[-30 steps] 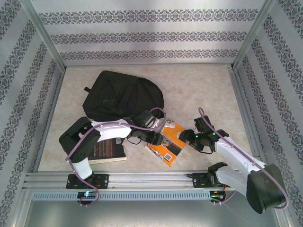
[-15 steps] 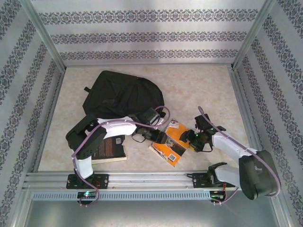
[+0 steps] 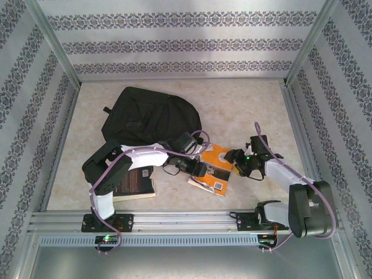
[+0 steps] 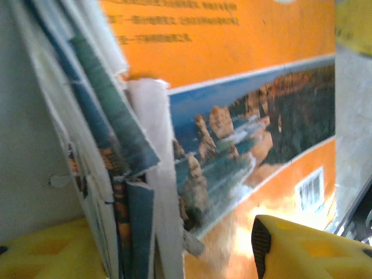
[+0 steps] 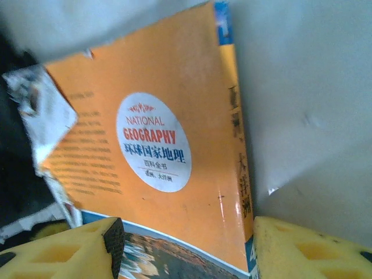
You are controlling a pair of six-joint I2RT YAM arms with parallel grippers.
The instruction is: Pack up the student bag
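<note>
Between both tools is an orange book (image 5: pixel 168 145) whose round cover label reads "NATIONAL GEOGRAPHY" above Chinese characters. The left tool (image 3: pixel 195 168) stands part open around its fanned pages. The right tool (image 3: pixel 235 158) straddles the spine, and I cannot tell whether it is clamped. The student bag (image 3: pixel 148 119) lies on the table (image 3: pixel 250 104) just behind.

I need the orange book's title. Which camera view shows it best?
Right wrist view: the orange book faces the camera up close, its round label reading National Geography. Left wrist view: a blurred coastal photo, barcode and splayed pages. Top external view: the whole book, too small to read.
</note>
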